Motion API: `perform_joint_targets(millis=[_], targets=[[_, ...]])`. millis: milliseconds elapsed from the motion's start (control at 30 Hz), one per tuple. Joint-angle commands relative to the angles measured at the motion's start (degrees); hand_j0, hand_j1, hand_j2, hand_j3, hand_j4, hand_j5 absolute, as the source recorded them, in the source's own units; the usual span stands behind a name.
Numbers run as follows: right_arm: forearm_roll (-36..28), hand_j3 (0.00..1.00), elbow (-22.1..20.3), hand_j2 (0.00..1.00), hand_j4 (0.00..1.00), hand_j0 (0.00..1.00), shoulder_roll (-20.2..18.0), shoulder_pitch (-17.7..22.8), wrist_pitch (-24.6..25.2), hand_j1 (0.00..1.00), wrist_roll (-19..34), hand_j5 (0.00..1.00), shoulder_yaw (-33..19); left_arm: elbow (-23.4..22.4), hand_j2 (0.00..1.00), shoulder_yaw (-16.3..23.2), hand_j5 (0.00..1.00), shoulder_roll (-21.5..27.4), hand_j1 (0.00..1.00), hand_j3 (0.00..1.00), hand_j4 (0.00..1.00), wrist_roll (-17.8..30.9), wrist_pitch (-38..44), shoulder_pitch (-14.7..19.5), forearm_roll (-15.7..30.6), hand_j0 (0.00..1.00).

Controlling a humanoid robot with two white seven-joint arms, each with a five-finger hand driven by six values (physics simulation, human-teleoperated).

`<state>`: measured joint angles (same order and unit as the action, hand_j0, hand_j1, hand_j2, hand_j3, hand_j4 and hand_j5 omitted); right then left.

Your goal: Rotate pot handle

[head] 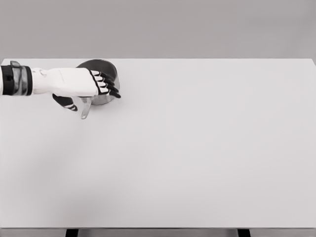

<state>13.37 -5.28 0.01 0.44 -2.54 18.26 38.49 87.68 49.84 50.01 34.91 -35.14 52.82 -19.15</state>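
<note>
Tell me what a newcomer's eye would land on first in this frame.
The left hand reaching in from the left edge at the table's far left, over a metal pot. The pot's handle points toward the camera below the hand. The rest of the white table is plain.

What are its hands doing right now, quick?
Left hand: over the pot, fingers curled at its rim and handle; a firm grasp cannot be told.
Right hand: not in view.

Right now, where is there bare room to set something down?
The white table shows bare right of the pot and across its near half. Only the far left corner is crowded: left hand over the pot, handle pointing nearward.
</note>
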Motion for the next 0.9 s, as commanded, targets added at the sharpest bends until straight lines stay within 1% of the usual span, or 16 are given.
perform_joint_targets(millis=[0,167,233,333,367,400,533,867], targets=[[-0.01,1.00,0.00,1.00,1.00,1.00,-0.01,0.00,-0.01,1.00,0.02,1.00,0.01,0.21,1.00,-0.88,1.00,-0.53,1.00,1.00,1.00,-0.19,0.14,0.00,0.34,1.00],[-0.01,1.00,0.00,1.00,1.00,1.00,-0.01,0.00,-0.01,1.00,0.02,1.00,0.01,0.30,1.00,-0.27,1.00,-5.45,1.00,1.00,1.00,-0.10,0.14,0.27,0.17,1.00],[-0.01,1.00,0.00,1.00,1.00,1.00,-0.01,0.00,-0.01,1.00,0.02,1.00,0.01,0.21,1.00,0.00,1.00,-6.24,1.00,1.00,1.00,-0.02,0.14,0.18,-0.19,1.00],[-0.01,1.00,0.00,1.00,1.00,1.00,-0.01,0.00,-0.01,1.00,0.02,1.00,0.01,0.12,1.00,0.52,1.00,-6.51,1.00,1.00,1.00,0.09,0.14,-0.26,-0.36,1.00],[-0.01,1.00,0.00,1.00,1.00,1.00,-0.01,-0.09,-0.01,1.00,0.02,1.00,0.01,0.12,1.00,1.84,1.00,-6.51,1.00,1.00,1.00,0.09,0.14,-0.26,-0.80,1.00],[-0.01,1.00,0.09,1.00,1.00,1.00,-0.01,0.00,-0.01,1.00,0.02,1.00,0.01,0.12,1.00,2.11,1.00,-6.51,1.00,1.00,1.00,0.09,0.14,-0.26,-1.59,1.00],[-0.01,1.00,0.00,1.00,1.00,1.00,-0.01,0.00,-0.01,1.00,0.02,1.00,0.01,-0.23,1.00,2.28,1.00,-6.42,1.00,1.00,1.00,0.09,0.14,-0.35,-5.46,1.00],[-0.01,1.00,0.00,1.00,1.00,1.00,-0.01,-0.09,-0.01,1.00,0.02,1.00,0.01,-0.40,1.00,2.28,1.00,-5.63,1.00,1.00,1.00,0.09,0.14,-0.61,-8.89,1.00]])
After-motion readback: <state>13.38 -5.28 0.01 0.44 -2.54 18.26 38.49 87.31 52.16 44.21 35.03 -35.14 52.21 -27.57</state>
